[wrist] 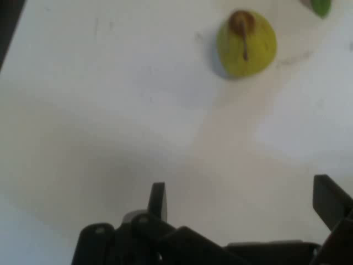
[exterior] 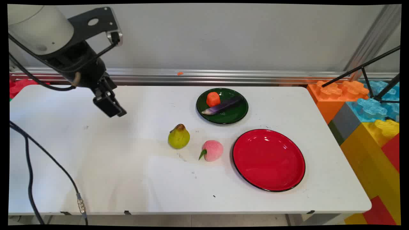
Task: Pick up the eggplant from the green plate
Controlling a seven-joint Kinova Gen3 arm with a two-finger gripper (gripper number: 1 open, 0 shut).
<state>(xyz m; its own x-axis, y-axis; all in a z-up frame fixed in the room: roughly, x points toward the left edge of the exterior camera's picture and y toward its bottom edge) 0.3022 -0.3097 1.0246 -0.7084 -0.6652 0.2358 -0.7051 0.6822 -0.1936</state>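
Your white table (exterior: 96,179) fills most of the main view. At right of centre lies the red plate (exterior: 268,159), bare, and above it toward the upper middle the smaller dark green plate (exterior: 235,115), which carries an orange carrot piece (exterior: 213,99) and a purple eggplant (exterior: 222,105) lying beside it. At the upper left you see the gripper (exterior: 110,107) hanging above the table, its fingers spread wide with nothing between them; the hand view shows bare tabletop in the gap. Nearest to it is the green pear (exterior: 179,137), upright at the frame's centre, well apart from the fingers (wrist: 158,200); in the hand view the pear (wrist: 246,43) sits near the top. Just right of the pear lies the pink peach (exterior: 212,150) with its green leaf, close to the red plate's left rim.
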